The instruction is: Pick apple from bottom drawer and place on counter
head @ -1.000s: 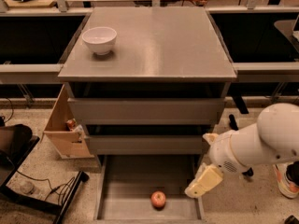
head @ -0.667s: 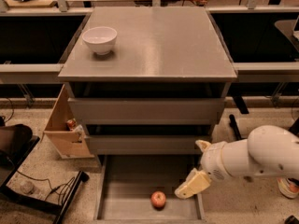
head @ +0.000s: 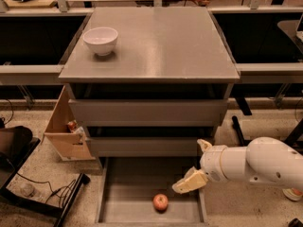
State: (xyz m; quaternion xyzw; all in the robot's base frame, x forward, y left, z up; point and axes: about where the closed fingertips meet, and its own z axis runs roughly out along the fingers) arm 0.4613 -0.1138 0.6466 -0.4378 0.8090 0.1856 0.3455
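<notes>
Hovering with empty end effector [head: 189, 182], aperture fully open, at 2 o'clock of apple [head: 160, 202] in bottom drawer [head: 127, 189]; awaiting grasp, worktop [head: 161, 41] placement.

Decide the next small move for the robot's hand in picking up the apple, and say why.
Probably lower the hand down and leftward in view, toward the small round red apple. The apple lies untouched near the front of the open grey bottom drawer, while the hand hovers above and to its right, apart from it.

white bowl [head: 100, 40] upright, wooden box [head: 61, 141] on floor.
</notes>
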